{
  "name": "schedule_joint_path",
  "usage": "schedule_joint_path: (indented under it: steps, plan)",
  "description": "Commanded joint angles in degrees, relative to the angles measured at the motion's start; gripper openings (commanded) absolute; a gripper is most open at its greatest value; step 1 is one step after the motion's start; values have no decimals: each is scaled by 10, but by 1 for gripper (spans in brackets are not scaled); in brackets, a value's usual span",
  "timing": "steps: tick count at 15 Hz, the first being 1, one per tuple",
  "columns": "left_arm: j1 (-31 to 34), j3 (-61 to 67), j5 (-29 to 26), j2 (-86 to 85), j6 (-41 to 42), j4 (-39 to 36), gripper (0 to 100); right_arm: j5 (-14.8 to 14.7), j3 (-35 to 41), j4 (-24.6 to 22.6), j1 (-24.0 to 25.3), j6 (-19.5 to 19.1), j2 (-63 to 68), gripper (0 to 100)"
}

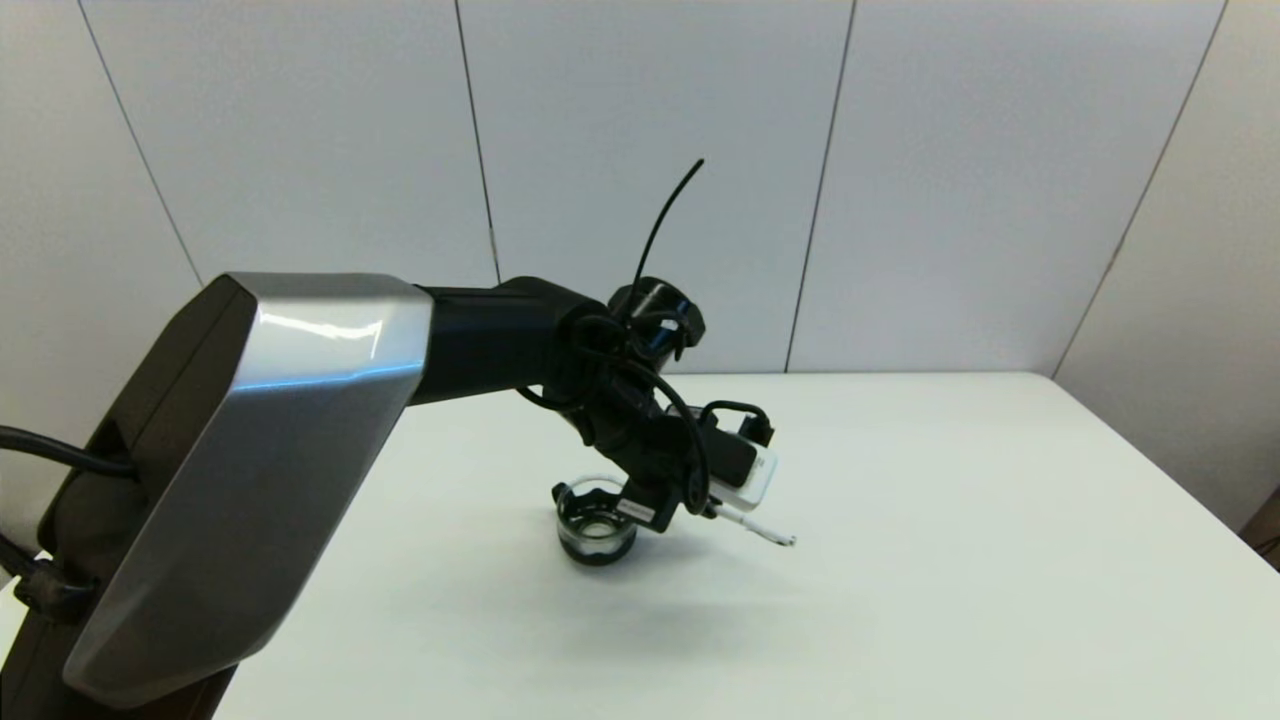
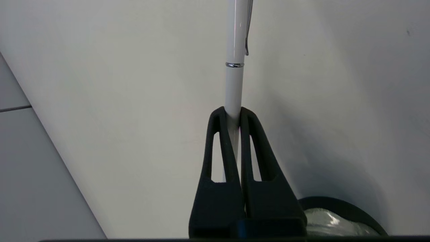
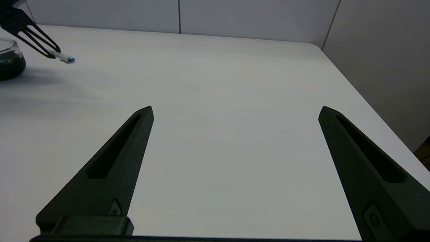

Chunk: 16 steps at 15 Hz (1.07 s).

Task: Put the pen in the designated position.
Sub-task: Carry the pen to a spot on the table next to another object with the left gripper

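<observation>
Over the white tabletop (image 1: 950, 560), largest first: left arm (image 1: 260, 470) reaching in from the robot's left, angled down toward mid-table, presumably to carry its load clear of the cup. Beside its wrist, a small dark-rimmed glass cup (image 1: 596, 525), standing upright and empty as far as can be told. At the arm's end, left gripper (image 2: 231, 112), fingers (image 2: 215, 148) clamped together on the white pen (image 2: 234, 80); gripped near one end, so most of the barrel, with its silver ring and clip, juts out past the fingertips. Pen held aloft at a slant, free end pointing away from the cup and down toward bare tabletop, likely the drop spot; not yet touching. Low above the near right side of the tabletop, right gripper (image 3: 235, 111), fingers wide apart, holding nothing, seemingly parked.
</observation>
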Motion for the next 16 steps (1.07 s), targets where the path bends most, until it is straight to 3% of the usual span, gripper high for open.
schedule_joint_path:
  steps: [1, 16]
  plan:
    - [-1, 0, -1, 13, 4, -5, 0, 0, 7, -1, 0, 0, 1, 100]
    - [-1, 0, -1, 42, 3, -5, 0, 0, 7, -1, 0, 0, 1, 100]
